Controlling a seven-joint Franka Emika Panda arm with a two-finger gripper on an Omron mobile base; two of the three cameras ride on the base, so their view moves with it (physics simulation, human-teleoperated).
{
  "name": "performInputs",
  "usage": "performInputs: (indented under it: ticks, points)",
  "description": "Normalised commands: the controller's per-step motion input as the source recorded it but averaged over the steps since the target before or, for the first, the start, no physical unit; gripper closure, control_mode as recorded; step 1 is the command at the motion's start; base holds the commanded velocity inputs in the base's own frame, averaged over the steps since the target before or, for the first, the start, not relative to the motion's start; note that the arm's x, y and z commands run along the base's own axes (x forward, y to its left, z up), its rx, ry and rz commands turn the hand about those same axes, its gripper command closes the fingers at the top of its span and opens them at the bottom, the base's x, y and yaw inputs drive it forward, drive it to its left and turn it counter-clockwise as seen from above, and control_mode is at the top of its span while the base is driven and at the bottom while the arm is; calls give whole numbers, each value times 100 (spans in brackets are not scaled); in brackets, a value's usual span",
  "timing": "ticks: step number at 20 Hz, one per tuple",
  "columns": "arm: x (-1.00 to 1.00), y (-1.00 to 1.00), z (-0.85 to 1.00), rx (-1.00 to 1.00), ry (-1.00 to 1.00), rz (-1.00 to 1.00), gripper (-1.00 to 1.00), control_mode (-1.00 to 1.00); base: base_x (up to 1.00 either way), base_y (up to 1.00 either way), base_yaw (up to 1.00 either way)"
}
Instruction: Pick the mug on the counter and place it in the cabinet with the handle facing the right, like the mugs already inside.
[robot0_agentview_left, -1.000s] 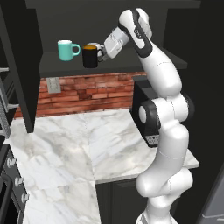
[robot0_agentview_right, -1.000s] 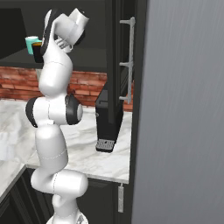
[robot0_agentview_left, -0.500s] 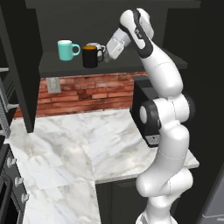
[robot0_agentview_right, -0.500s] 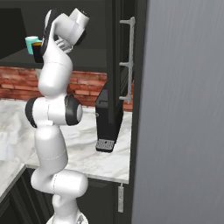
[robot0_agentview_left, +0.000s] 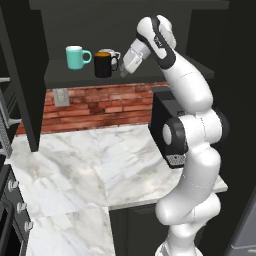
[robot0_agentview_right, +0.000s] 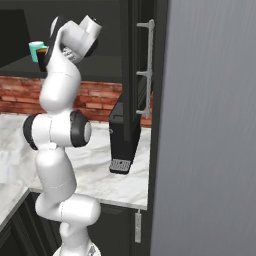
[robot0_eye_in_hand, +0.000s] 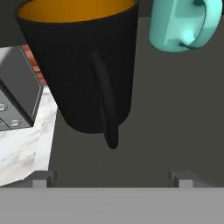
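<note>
Left base view: the mug (robot0_agentview_left: 103, 65) sits on the cabinet (robot0_agentview_left: 75, 80) shelf, just right of the teal mug (robot0_agentview_left: 76, 57), with a white mug (robot0_agentview_left: 111, 52) peeking out behind it. The big change from a second ago: the gripper (robot0_agentview_left: 124, 70) was right up against the mug's handle (robot0_agentview_left: 116, 62) side, and now it has backed off a bit to the right, jaws spread, nothing in them. The mug hasn't budged, so that looks like a clean release.

Right base view: the arm mostly blocks things, but the teal mug and a sliver of the black one show up far left on the shelf, same as before.

Hand view: the mug fills the top, handle pointing back at the fingertips (robot0_eye_in_hand: 43, 177), clear gap between. The handle looks to face right, so the placing seems basically done; only retreat is left.
</note>
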Motion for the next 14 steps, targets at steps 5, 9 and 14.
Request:
performInputs:
  ticks: [5, 9, 14]
  points:
    - [-11, 0, 0, -1, 0, -3, -100, -100, 0, 0, 0]
    - [-26, 0, 1, 0, 0, -5, -100, -100, 0, 0, 0]
    - [-45, 0, 0, 0, -1, -8, -100, -100, 0, 0, 0]
